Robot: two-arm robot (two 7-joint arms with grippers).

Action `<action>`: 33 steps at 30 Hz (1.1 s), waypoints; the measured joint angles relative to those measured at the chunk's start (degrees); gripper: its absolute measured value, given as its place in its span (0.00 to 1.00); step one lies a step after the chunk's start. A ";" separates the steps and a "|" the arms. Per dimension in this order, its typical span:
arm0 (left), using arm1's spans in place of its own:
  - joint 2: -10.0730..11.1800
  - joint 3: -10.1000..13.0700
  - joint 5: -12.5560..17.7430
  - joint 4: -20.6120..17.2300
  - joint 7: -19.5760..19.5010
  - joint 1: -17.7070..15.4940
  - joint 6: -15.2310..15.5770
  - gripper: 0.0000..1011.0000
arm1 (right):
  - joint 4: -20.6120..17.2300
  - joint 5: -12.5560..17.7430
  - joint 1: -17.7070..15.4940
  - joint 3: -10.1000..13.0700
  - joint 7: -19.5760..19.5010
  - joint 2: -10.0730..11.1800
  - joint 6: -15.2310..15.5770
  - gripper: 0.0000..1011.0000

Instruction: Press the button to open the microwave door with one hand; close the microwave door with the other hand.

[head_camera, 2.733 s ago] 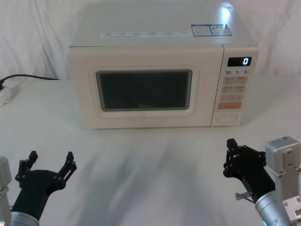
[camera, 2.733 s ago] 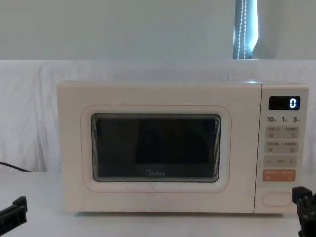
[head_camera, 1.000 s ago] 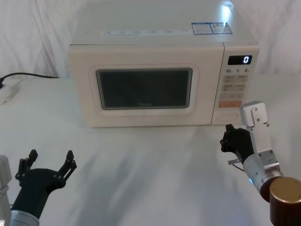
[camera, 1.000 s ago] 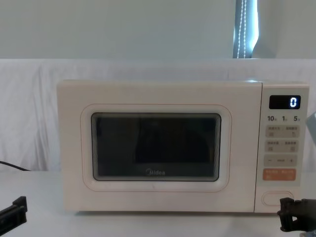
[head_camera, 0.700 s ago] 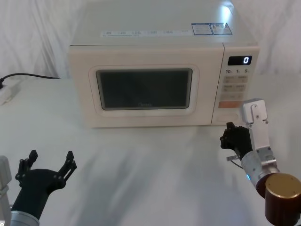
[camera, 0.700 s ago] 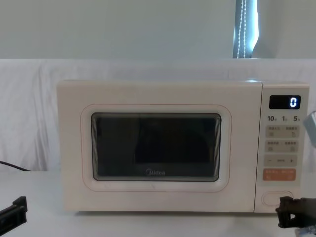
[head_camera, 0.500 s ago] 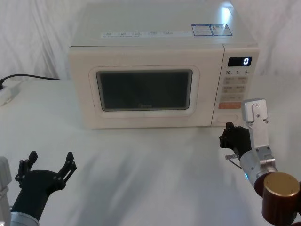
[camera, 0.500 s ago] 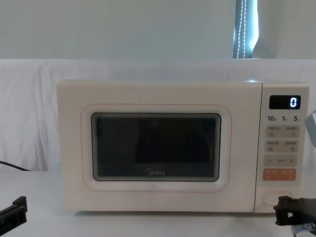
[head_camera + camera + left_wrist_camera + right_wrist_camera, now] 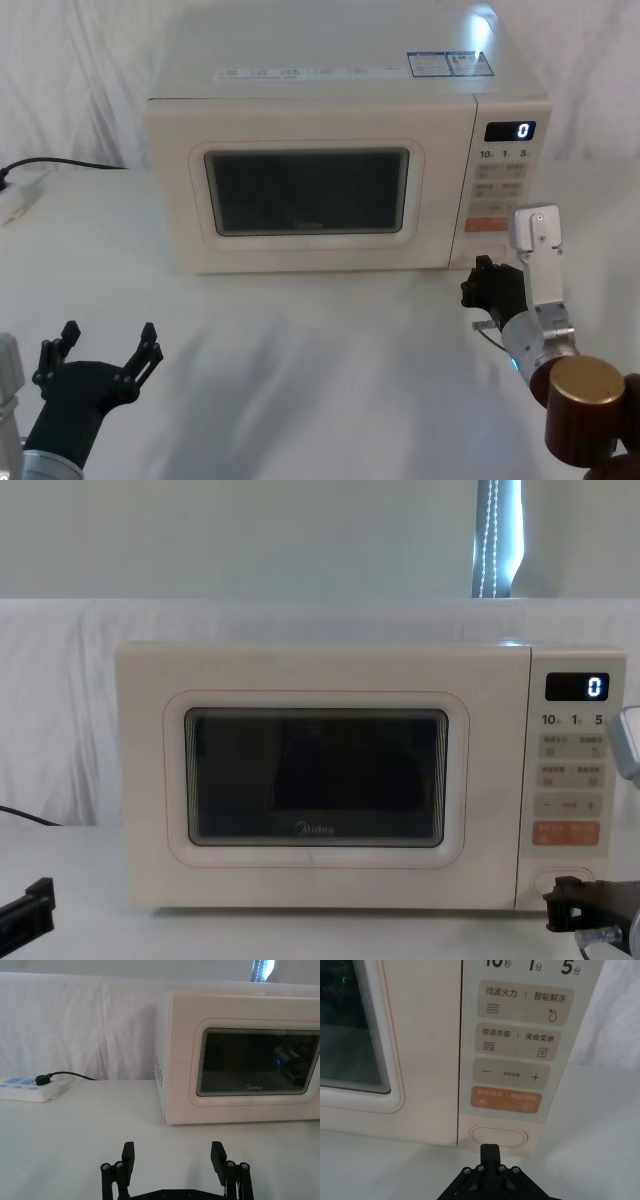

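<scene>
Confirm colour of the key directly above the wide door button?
Orange key, above the cream button; right wrist view shows it best.

Right gripper [image 9: 482, 283] extends forward on its silver wrist, fingers pressed together (tips forming one point); left gripper [image 9: 105, 350] rests low, fingers spread wide.

The button [image 9: 560, 878] is partly covered in the chest view by the right gripper [image 9: 560, 904], itself cut off at the lower right corner; in the head view the button is only partly hidden behind the right gripper. The left gripper [image 9: 27, 914] is cut off at the chest view's lower left edge, one black finger being visible. The small print on the microwave [image 9: 300, 80] top stickers [image 9: 448, 63] cannot be read.
</scene>
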 joint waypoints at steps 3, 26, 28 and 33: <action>0.00 0.00 0.00 0.00 0.00 0.00 0.00 0.99 | 0.77 0.09 0.60 0.19 -0.04 -0.06 -0.14 0.00; 0.00 0.00 0.00 0.00 0.00 0.00 0.00 0.99 | 5.43 0.24 3.57 1.73 -0.85 0.15 -1.44 0.00; 0.00 0.00 0.00 0.00 0.00 0.00 0.00 0.99 | 5.40 0.27 3.55 1.83 -0.92 0.09 -1.44 0.00; 0.00 0.00 0.00 0.00 0.00 0.00 0.00 0.99 | 5.32 0.28 3.51 1.90 -0.98 -0.07 -1.38 0.00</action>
